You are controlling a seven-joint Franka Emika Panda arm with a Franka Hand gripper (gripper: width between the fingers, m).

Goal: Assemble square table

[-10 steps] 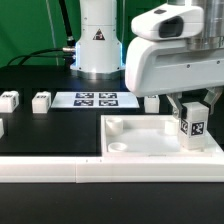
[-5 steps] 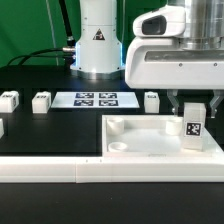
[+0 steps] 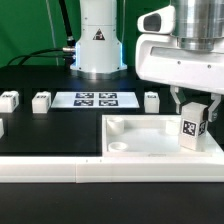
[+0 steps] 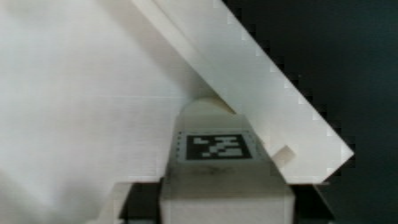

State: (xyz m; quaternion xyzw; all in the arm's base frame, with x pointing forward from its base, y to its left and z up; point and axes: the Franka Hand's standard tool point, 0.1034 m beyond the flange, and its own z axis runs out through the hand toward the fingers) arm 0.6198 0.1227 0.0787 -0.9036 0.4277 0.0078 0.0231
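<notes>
The white square tabletop slab (image 3: pixel 150 138) lies on the black table at the exterior view's right, rim up, with rounded corner pockets. My gripper (image 3: pixel 193 112) is shut on a white tagged leg block (image 3: pixel 192 131) and holds it upright over the slab's corner at the exterior view's right. In the wrist view the leg (image 4: pixel 217 150) sits between my dark fingers (image 4: pixel 146 200), above the slab's inner face (image 4: pixel 80 110) and next to its raised rim (image 4: pixel 249 80). Three more leg blocks lie behind: two (image 3: pixel 9 99) (image 3: pixel 41 101) at the left and one (image 3: pixel 152 99) by the marker board.
The marker board (image 3: pixel 96 99) lies at the back centre before the robot base (image 3: pixel 98 45). A long white border rail (image 3: pixel 90 172) runs along the front edge. Another white piece (image 3: pixel 2 128) shows at the left edge.
The gripper with the leg has shifted slightly to the exterior view's right and stayed low over the slab's corner; the wrist has turned a lot. The other parts have not moved.
</notes>
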